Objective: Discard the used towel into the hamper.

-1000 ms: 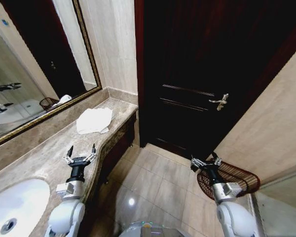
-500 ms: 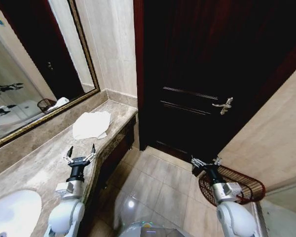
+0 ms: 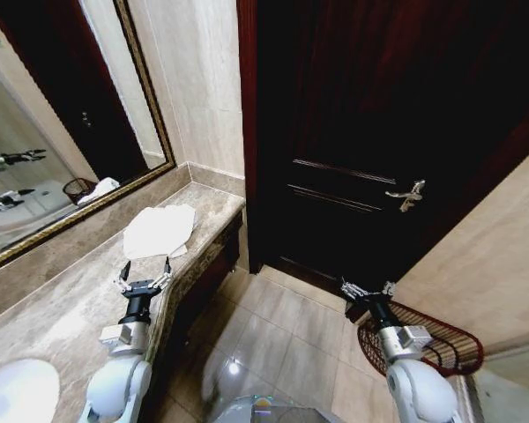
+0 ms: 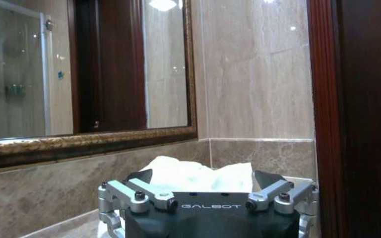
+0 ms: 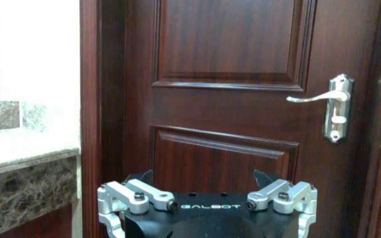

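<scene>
Marble bathroom: the used towel [image 3: 159,232] lies crumpled near the counter's [image 3: 70,308] far end by the door-side edge, ahead of the left claw [image 3: 144,275], spread and empty. Approach level, pinch a raised fold. Right claw [image 3: 368,288], released, hangs beside the floor hamper [image 3: 441,339]
</scene>
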Available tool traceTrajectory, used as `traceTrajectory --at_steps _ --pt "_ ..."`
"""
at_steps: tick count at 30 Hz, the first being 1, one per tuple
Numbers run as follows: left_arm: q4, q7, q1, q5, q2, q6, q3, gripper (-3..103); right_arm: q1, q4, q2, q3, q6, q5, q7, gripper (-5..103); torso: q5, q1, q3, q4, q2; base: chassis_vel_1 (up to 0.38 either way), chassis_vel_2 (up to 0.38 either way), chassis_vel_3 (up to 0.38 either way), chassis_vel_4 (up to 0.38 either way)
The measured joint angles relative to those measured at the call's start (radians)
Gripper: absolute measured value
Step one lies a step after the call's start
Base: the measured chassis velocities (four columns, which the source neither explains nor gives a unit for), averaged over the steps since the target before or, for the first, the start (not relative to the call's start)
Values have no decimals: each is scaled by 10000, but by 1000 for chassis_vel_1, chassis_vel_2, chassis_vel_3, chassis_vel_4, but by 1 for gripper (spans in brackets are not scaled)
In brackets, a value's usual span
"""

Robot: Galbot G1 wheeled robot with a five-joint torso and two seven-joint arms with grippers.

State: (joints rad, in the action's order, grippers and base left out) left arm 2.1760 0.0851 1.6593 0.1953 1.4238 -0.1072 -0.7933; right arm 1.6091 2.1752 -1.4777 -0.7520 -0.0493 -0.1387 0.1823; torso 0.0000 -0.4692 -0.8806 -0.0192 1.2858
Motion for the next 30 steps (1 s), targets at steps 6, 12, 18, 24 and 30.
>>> traceTrajectory --at_steps 6,12,18,24,30 --pt "7 0 1 -12 -2 0 -5 100 0 0 -1 2 1 0 0 100 1 0 0 -1 0 -76 78 73 -66" --pt "13 -3 17 -21 9 4 7 100 13 0 18 -5 8 1 1 100 1 0 0 -2 0 -59 73 69 -67" --pt "47 -28 -16 29 -37 133 -1 100 -16 -29 25 -23 4 77 104 100 1 1 0 -1 0 -77 69 71 -58" --pt "224 -42 -162 305 -167 569 -18 100 -39 -46 27 2 -22 115 139 100 1 -3 -1 -2 -1 -38 37 43 -40" --pt "267 -45 -199 324 -198 718 11 100 -68 -78 35 5 -20 62 140 100 0 0 0 0 0 0 0 0 0"
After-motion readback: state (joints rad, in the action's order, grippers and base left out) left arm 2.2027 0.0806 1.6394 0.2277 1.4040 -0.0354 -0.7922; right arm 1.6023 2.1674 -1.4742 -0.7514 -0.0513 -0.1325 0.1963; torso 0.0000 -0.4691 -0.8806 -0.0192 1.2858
